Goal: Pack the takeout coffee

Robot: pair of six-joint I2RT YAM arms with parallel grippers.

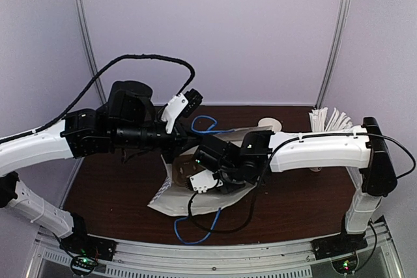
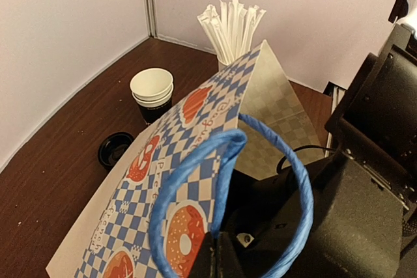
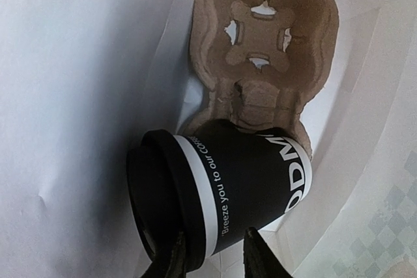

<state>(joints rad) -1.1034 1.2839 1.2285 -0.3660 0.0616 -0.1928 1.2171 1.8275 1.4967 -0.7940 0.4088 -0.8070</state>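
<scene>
The takeout coffee (image 3: 228,187), a black cup with a white band and a black lid, lies tilted inside the paper bag, across a brown cardboard cup carrier (image 3: 264,37). My right gripper (image 3: 215,255) reaches into the bag. Its jaws are part open, with the fingertips (image 3: 257,252) over the cup's near side by the lid, not clamped round it. My left gripper (image 2: 218,252) is shut on the bag's blue handle (image 2: 195,174) and holds the checked donut-print bag (image 2: 156,180) open. From above, both arms meet over the bag (image 1: 166,200), which hides the cup.
A stack of lidless cups (image 2: 152,89) and a loose black lid (image 2: 116,150) stand behind the bag. A cup of paper-wrapped straws (image 2: 231,27) stands at the back right (image 1: 332,122). White walls close in the table's back and sides.
</scene>
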